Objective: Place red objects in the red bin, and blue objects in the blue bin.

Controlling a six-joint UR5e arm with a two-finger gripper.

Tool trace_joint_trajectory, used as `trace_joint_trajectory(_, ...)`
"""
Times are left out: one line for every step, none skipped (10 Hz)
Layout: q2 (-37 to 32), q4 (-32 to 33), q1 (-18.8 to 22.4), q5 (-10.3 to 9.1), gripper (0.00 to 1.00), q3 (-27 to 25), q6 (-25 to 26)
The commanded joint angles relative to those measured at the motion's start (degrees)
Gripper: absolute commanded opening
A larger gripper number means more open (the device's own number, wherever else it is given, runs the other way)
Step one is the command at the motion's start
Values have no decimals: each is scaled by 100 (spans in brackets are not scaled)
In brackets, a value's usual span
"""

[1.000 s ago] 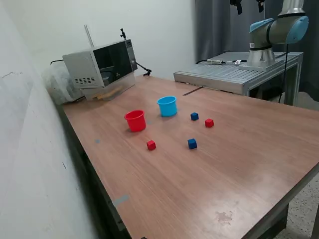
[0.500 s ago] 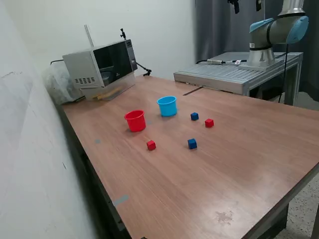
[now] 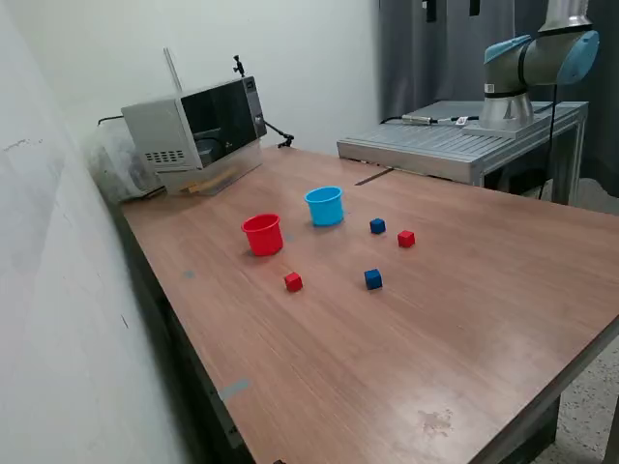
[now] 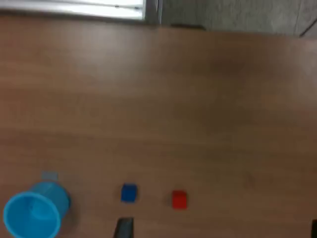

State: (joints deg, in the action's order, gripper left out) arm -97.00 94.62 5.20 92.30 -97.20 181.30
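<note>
I see the wooden table (image 3: 464, 290) with a microwave (image 3: 198, 130) far at 11 o'clock. Left to right: red bin (image 3: 262, 234), upright; red cube (image 3: 293, 281) at its 5 o'clock; blue bin (image 3: 325, 206) near the red bin, apart; blue cube (image 3: 373, 278); second blue cube (image 3: 377, 225); second red cube (image 3: 406, 238) just beside it. Gripper (image 3: 451, 8) high up, mostly cropped — fingertips barely visible, holding nothing; how wide it is open, I cannot tell.

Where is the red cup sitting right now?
In the exterior view the red cup stands upright on the wooden table, just to the exterior view's left of the light-blue cup, with a red cube nearer the camera.
</note>
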Motion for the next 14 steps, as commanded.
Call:
trace_joint_trajectory(714,853,-229,-1,100,78,1)
trace_joint_trajectory(1022,1239,-352,-1,100,43,10)
trace_joint_trajectory(1234,1591,-379,-1,100,17,19)
trace_joint_trajectory(1462,1916,-379,-1,100,-44,19)
trace_joint_trajectory(1691,2189,-388,-10,100,-123,19)
trace_joint_trajectory(1937,2471,-414,-1,100,-211,28)
trace_joint_trajectory(2331,2874,-545,-10,100,-307,28)
trace_joint_trajectory(2622,3052,-738,-10,100,-335,28)
trace_joint_trajectory(2834,3227,-853,-10,100,-378,28)
trace_joint_trajectory(2992,3403,-976,-19,100,-457,28)
trace_joint_trajectory(3116,3518,-1012,-19,100,-519,28)
trace_joint_trajectory(3213,3641,-1029,-19,100,-572,28)
trace_joint_trajectory(3301,3738,-1082,-19,100,-607,28)
trace_joint_trajectory(3371,3782,-1091,-19,100,-659,28)
